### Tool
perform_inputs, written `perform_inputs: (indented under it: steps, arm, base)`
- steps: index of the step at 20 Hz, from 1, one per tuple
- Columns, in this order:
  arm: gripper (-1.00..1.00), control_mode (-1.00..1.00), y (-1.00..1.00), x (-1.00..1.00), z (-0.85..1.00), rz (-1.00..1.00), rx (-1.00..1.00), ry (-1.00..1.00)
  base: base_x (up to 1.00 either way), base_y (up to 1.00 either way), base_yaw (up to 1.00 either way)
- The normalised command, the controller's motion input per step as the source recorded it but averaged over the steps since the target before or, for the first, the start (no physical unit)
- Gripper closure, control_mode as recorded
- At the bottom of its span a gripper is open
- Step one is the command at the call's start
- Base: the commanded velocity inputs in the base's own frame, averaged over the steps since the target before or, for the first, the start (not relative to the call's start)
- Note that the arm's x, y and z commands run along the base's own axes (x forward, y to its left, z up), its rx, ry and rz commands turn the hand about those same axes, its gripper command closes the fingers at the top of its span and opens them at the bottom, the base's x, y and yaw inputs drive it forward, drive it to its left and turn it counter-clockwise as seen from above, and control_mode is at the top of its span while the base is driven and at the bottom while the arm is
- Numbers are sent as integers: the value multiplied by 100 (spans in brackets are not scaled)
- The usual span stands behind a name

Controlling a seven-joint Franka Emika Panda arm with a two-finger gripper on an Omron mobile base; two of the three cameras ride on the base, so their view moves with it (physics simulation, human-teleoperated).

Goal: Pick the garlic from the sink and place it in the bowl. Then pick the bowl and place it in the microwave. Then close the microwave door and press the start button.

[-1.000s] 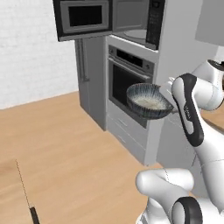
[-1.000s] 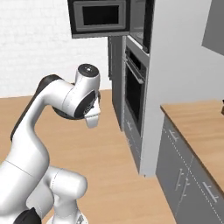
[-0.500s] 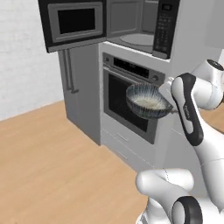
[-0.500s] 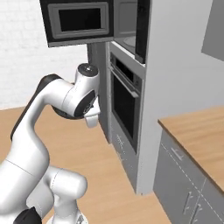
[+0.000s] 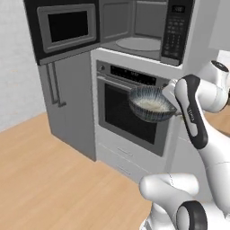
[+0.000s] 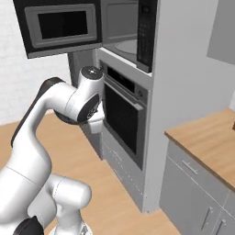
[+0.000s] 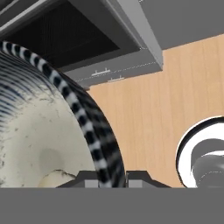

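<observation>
Cabinet tower [image 5: 72,112] carries the microwave [image 5: 139,31] above the oven [image 5: 130,117]. Microwave door [image 5: 63,27] hangs swung open to the left, window facing the room; cavity exposed, round turntable [image 5: 138,43] visible, keypad strip [image 5: 176,27] on the right edge. Oven shut, horizontal handle [image 5: 117,84] across its top. Wooden bench [image 6: 206,142] with grey drawers stands to the right in the right base view.

Bowl [image 5: 150,104] held in the air in front of the oven's upper door, below the microwave opening and slightly right of its centre. Roughly level, mouth up, tipped a little towards the camera; ribbed outside, pale speckled inside. Pale lump [image 7: 54,178] lies at the bottom of the bowl, seen in the hand view; identity cannot be resolved.

Hand [image 7: 105,178] pinches the bowl's striped rim [image 7: 85,122], one finger on each side of the wall.
</observation>
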Motion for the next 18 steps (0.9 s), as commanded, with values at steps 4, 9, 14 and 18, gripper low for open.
perform_inputs:
  steps: [4, 9, 14, 18]
  arm:
    - [100, 100, 0, 0, 0, 0, 0, 0]
    - [100, 100, 0, 0, 0, 0, 0, 0]
    - [100, 100, 0, 0, 0, 0, 0, 0]
    - [100, 100, 0, 0, 0, 0, 0, 0]
  base:
    - [0, 64, -38]
    - [2, 74, -37]
    - [55, 91, -35]
    - [76, 80, -24]
